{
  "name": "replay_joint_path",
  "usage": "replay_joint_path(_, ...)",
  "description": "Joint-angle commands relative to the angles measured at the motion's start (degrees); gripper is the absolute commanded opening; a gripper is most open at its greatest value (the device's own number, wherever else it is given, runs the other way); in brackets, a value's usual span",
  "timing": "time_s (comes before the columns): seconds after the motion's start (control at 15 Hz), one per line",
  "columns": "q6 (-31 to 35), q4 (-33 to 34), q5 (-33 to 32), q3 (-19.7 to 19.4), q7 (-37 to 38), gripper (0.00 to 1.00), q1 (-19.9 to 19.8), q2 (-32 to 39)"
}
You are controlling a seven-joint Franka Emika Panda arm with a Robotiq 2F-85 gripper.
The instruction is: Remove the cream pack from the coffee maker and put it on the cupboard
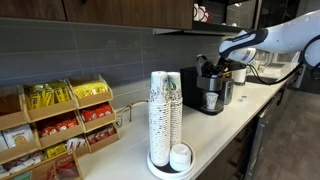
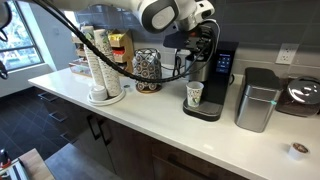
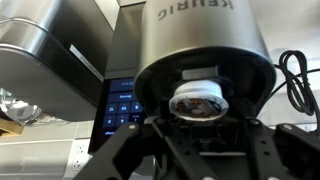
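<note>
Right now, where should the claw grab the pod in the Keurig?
Probably by the pod's round rim, pinching opposite edges and coming straight at its dark face. It stands clear of the Keurig's holder, so side, face and rim show.

One coffee maker [image 2: 218,88] and several cupboards [image 2: 150,124].

In an exterior view I look along the bench [image 1: 232,118] from beside the cup stack [image 1: 165,115], in an exterior view I face it frontally, both sharing the coffee maker [image 2: 205,80], which my upside-down wrist view hugs closely.
</note>
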Motion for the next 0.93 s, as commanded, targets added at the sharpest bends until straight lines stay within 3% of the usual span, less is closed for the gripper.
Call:
replay_joint_path(0.0, -0.6, 0.8, 1.8, 0.8, -1.9, 0.47, -1.2, 0.0)
replay_joint_path(0.53, -0.2, -0.4, 1.5, 0.0, -2.2, 0.36, -1.2, -4.7)
replay_joint_path(0.87, -1.7, -4.7, 3.0, 0.7, -4.6, 0.31, -1.7, -10.1)
